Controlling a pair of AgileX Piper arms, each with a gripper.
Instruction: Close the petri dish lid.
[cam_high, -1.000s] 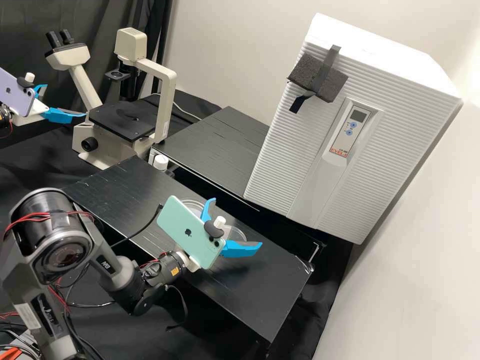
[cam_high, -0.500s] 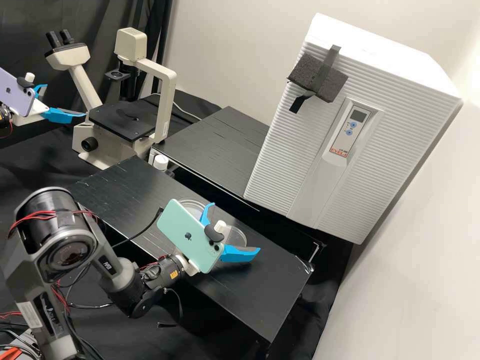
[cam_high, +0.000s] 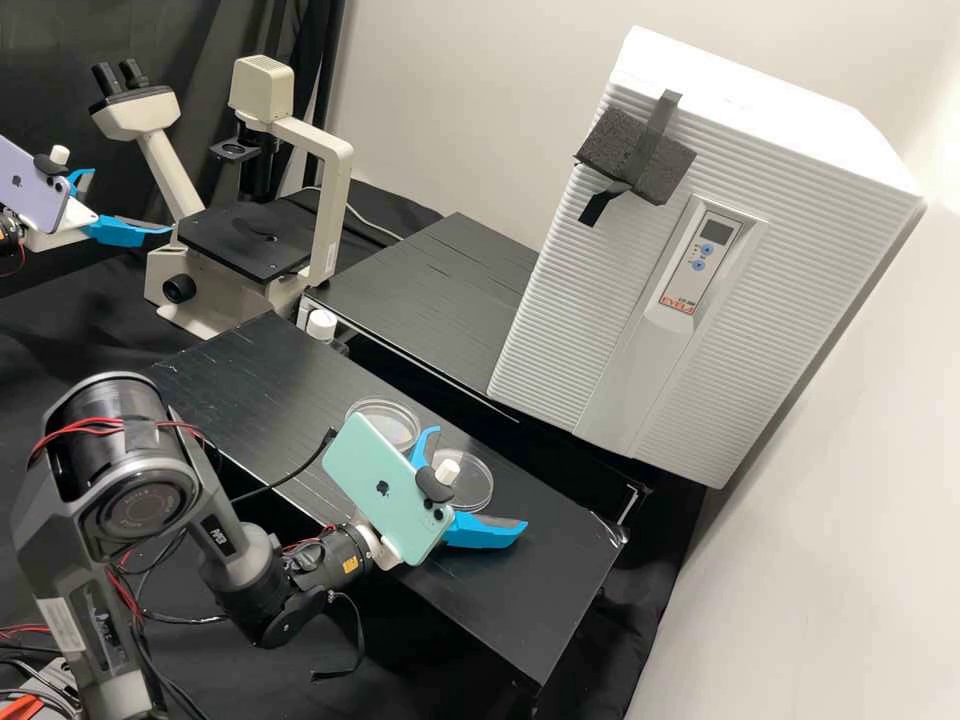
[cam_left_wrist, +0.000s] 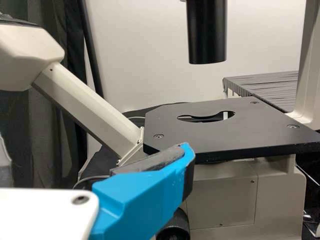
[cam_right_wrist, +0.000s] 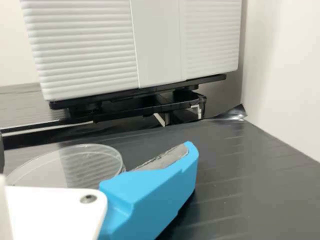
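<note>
The right tool (cam_high: 480, 478) has drawn back from where it was a second ago, toward the near edge of the black desk (cam_high: 240, 380), and its mint-green phone (cam_high: 388, 488) has come with it. Most of that shift falls in the latest half second. Its two blue fingers are spread apart, as they were before.

The petri dish shows as two clear round parts on the desk, apart from one another. The farther part (cam_high: 383, 425) was mostly behind the phone and now shows much more of its rim. The nearer part (cam_high: 473, 480) is seen between the spread fingers in the high view, also less covered than earlier; whether a finger touches it, I cannot tell. Both seem to lie in the same spots as before. Which one is the lid cannot be told.

The left tool (cam_high: 132, 201) has not moved: fingers wide apart, beside the microscope (cam_high: 250, 240), below its lilac phone (cam_high: 35, 185)
</note>
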